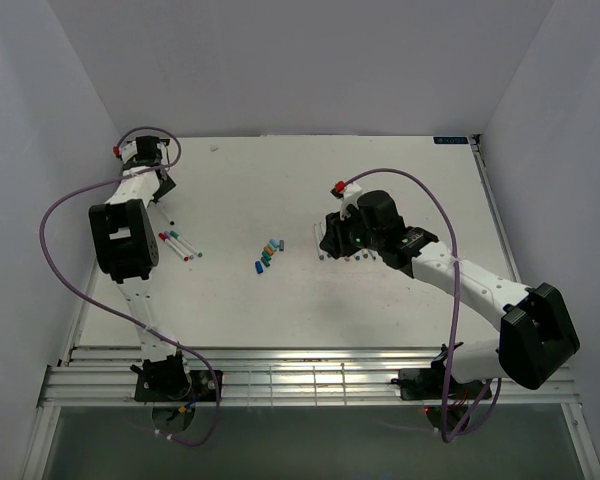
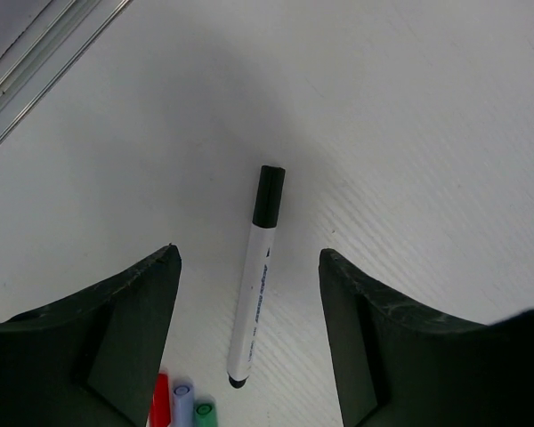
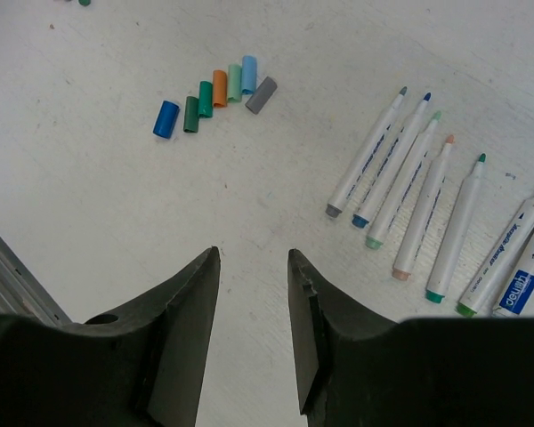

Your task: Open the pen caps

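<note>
Table [image 1: 400, 310]: you see a white, lightly scuffed top.
Walls [image 1: 300, 60]: you have plain white panels around it.
Rail [image 1: 310, 375]: metal slats along your near edge.
Label [image 1: 453, 140]: small teal strip, far right corner.

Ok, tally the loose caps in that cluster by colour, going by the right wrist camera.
dark blue cap: 1
dark green cap: 1
teal cap: 1
orange cap: 1
pale green cap: 1
light blue cap: 1
grey cap: 1
Total: 7
</note>
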`<state>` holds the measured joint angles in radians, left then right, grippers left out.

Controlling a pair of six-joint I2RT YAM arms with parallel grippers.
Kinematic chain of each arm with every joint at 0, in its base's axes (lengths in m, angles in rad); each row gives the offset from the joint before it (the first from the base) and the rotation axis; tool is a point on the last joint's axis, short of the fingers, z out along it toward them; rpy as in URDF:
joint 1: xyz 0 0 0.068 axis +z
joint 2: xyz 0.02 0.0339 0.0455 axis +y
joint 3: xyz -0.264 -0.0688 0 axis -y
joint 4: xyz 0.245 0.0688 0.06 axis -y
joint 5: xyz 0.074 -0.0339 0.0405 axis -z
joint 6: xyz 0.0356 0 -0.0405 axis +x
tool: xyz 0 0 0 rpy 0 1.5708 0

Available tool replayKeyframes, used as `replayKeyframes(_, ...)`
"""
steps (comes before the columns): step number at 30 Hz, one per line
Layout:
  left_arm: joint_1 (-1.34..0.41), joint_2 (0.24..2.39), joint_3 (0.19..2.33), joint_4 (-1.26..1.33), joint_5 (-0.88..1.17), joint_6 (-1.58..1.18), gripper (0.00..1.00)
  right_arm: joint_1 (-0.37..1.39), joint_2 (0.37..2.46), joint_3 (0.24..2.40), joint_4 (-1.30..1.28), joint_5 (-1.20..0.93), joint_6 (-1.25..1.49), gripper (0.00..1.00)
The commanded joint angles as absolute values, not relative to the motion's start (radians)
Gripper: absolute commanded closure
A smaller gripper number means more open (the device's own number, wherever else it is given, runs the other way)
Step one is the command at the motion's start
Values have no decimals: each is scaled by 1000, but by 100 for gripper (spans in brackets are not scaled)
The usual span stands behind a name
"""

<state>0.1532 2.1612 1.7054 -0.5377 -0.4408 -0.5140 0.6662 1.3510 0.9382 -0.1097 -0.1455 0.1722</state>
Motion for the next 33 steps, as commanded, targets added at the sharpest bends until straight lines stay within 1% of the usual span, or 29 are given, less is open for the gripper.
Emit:
replayKeyframes(1,150,2166,1750,-519,-419,-497,27,669,1361,939,-71,-149,153,57)
replayKeyframes(4,152,2197,1764,-518,-414,-476,30,670,1367,939,-71,-143,153,57)
replayKeyframes(9,150,2235,1767,-529,-434,-465,31,669,1364,936,-71,-130,149,57)
replayKeyframes(13,150,2243,1750,-535,-437,-469,42,670,1370,934,-71,-127,147,57)
replayKeyframes(16,152,2249,1741,-535,-436,-471,46,669,1374,934,-71,-129,149,57)
replayKeyframes(19,152,2253,1740,-535,-437,-466,61,669,1374,934,-71,-127,150,57)
replayKeyframes(20,150,2255,1740,-535,-437,-466,71,669,1376,933,-71,-126,152,57)
replayKeyframes(23,150,2253,1749,-540,-431,-466,82,669,1376,936,-71,-127,152,57)
replayKeyframes(24,152,2250,1753,-543,-428,-466,91,669,1377,939,-71,-126,152,57)
replayKeyframes(25,150,2244,1758,-548,-423,-471,94,669,1379,942,-80,-127,152,57)
replayKeyframes(27,150,2214,1769,-552,-408,-477,100,669,1382,957,-90,-127,155,57)
replayKeyframes(31,150,2111,1764,-566,-326,-506,100,669,1374,974,-101,-167,179,57)
replayKeyframes(33,149,2021,1731,-568,-286,-532,100,669,1371,980,-106,-184,202,57)
